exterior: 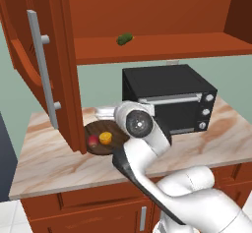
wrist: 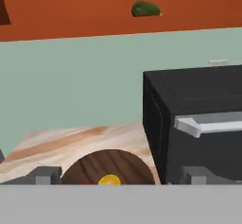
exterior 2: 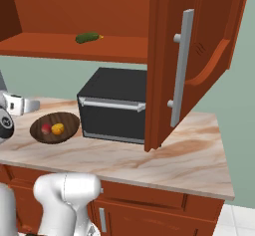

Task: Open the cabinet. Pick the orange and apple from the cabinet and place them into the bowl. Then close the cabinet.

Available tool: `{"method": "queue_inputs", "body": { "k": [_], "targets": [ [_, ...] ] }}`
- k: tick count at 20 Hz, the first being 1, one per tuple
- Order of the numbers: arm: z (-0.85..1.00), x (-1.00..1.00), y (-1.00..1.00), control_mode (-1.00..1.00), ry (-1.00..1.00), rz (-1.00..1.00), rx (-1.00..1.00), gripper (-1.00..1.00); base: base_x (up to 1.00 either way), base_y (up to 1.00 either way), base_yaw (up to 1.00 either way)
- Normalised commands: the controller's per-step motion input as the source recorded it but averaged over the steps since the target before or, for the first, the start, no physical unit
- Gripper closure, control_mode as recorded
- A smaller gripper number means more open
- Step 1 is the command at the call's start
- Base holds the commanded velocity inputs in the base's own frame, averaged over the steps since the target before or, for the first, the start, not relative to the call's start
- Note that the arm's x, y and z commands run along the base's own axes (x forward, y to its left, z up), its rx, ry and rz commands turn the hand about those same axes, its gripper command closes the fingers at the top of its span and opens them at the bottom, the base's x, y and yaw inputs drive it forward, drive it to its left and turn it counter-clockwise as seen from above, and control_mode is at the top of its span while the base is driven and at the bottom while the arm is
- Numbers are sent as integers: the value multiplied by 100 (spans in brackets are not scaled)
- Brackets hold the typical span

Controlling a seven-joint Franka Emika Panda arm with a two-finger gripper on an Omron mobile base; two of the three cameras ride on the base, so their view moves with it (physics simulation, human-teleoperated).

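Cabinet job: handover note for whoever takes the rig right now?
Gripper: open, holding nothing, raised up in front of the bowl.
Bowl: on the counter left of the black microwave; the orange and the apple lie in it side by side.
Cabinet: both doors swung open; a small green vegetable is on its shelf.
Done: cabinet opened, both fruits in the bowl.
Left: close both cabinet doors.
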Motion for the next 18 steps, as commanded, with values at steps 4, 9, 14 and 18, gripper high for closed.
{"method": "queue_inputs", "body": {
  "k": [4,9,14,18],
  "targets": [
    [86,-100,-28,-100,-17,15,0,-100,0,0,0],
    [39,-100,1,-100,-19,18,0,-100,0,0,0],
    [23,-100,18,-100,-31,16,0,-100,0,0,0],
    [21,-100,19,-100,-28,11,0,-100,0,0,0]
  ]
}}
